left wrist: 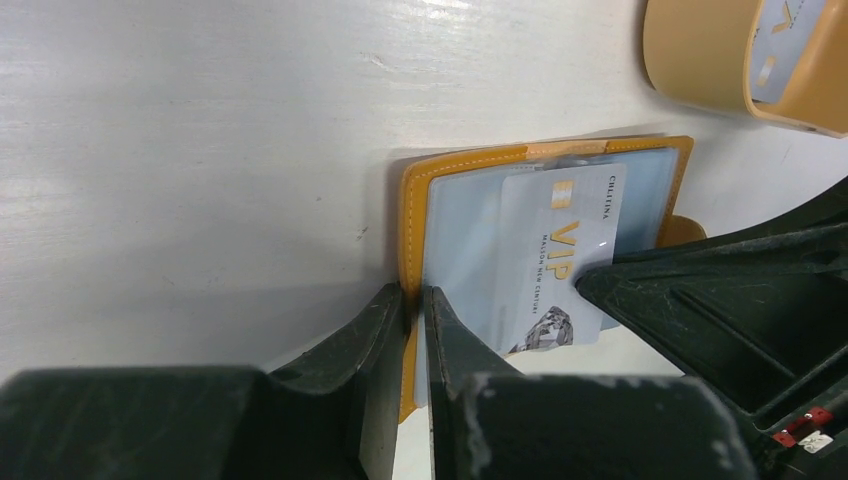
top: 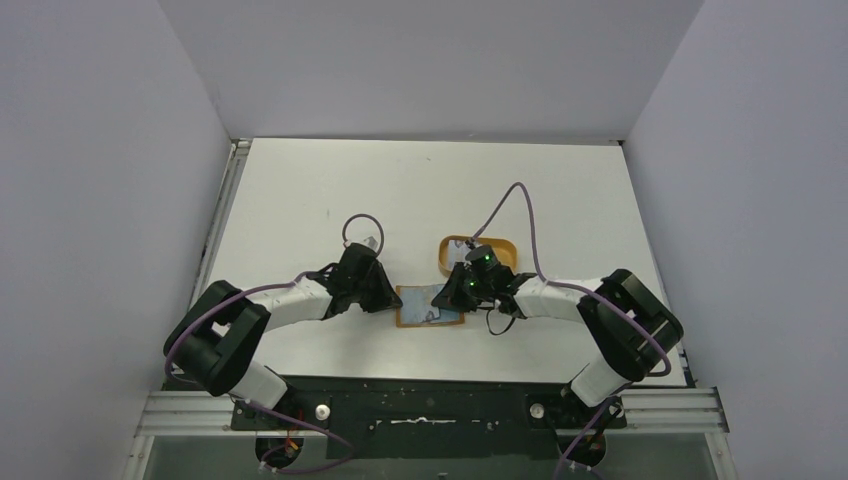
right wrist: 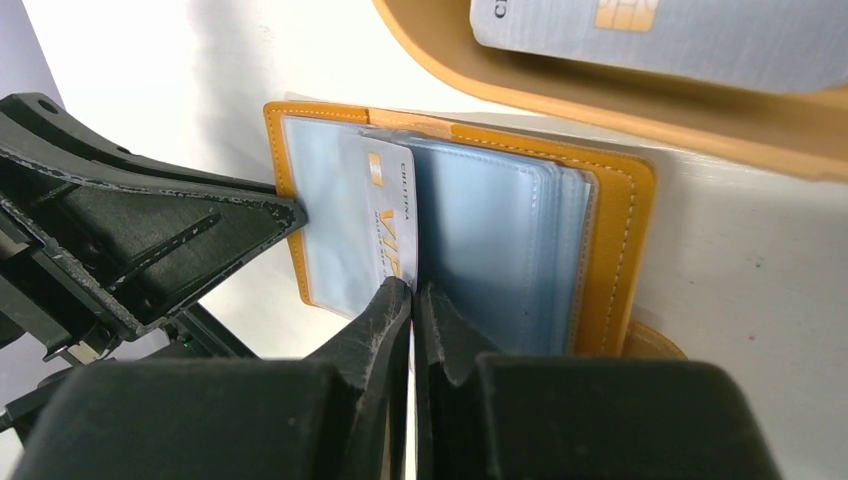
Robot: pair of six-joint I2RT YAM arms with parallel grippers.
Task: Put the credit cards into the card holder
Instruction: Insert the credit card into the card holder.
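Two cards are in sight from my station, and only one is at the card holder [top: 430, 307]. The holder lies open and flat, its clear sleeves [right wrist: 490, 230] facing up inside the tan-orange cover. A silvery card [left wrist: 560, 250] printed VIP lies along the holder's open page, next to the spine. Neither short end sticks out past the holder's edge. I can't tell whether it has gone into a sleeve or only rests on top of one.

My right pincer [right wrist: 411, 290] is closed tight on one long edge of the card, one finger above and one below. My left pincer [left wrist: 412, 300] is at the holder's opposite side. Its fingers are drawn nearly together, with the stitched orange border of the cover clamped between them. The two pincers face each other across the holder, their tips close together.

On the side of the holder where the right pincer works, a small rounded snap tab [right wrist: 655, 342] pokes out from under the cover.

Just beyond the holder, apart from it, is an orange oval tray [right wrist: 560, 95]. The second card [right wrist: 700, 35], pale blue-grey with a gold chip, lies flat inside it.

Holder and tray both rest on the white desk [top: 330, 200]. Grey walls stand well away from the holder on three sides.
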